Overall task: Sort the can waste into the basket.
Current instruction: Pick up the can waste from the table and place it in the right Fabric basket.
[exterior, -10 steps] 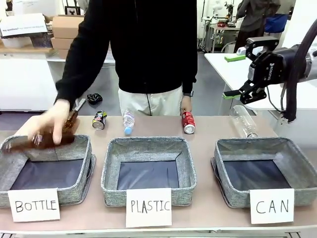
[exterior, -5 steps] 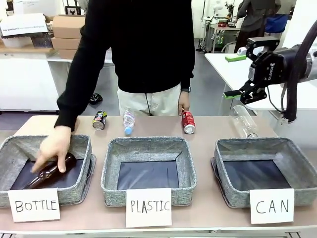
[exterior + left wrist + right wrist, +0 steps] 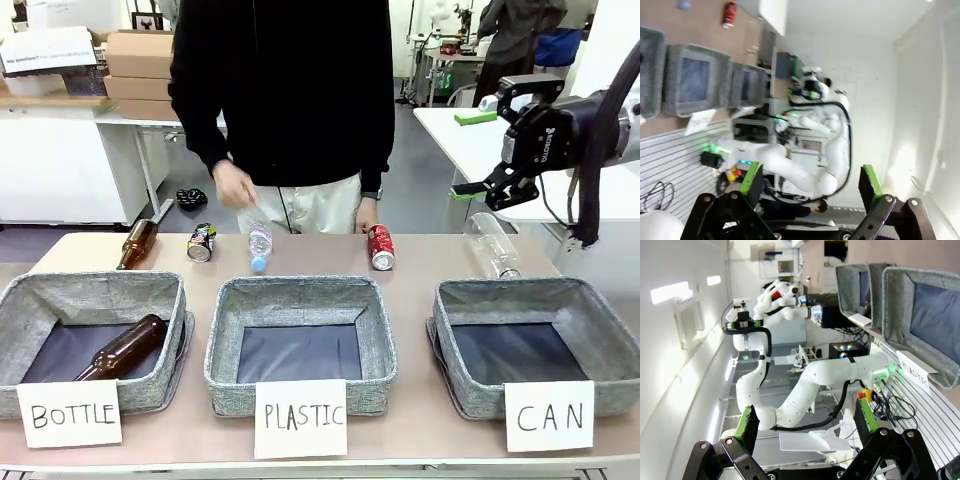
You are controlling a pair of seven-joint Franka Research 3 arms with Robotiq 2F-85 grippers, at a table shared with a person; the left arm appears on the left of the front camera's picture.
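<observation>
Front: person's hand (image 3: 234, 185) is pulling back, having left brown bottle (image 3: 122, 347) in BOTTLE basket (image 3: 95, 283). Cans untouched, so can sorting is not yet starting. R gripper (image 3: 468, 152) is hanging w/ jaws apart, empty. Red can (image 3: 380, 247) is lying below-left of it, black can (image 3: 201, 243) farther left, CAN basket (image 3: 505, 285) beneath.
L wrist: L gripper (image 3: 810, 177) is holding nothing, jaws apart; red can far ahead.
R wrist: jaws apart, nothing btwn.

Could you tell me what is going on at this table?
Waste is being sorted. The person's hand hovers near the small plastic bottle; one brown bottle lies in the BOTTLE basket. The red can and black can lie on the table, outside the CAN basket. The right gripper and left gripper are open, holding nothing.
</observation>
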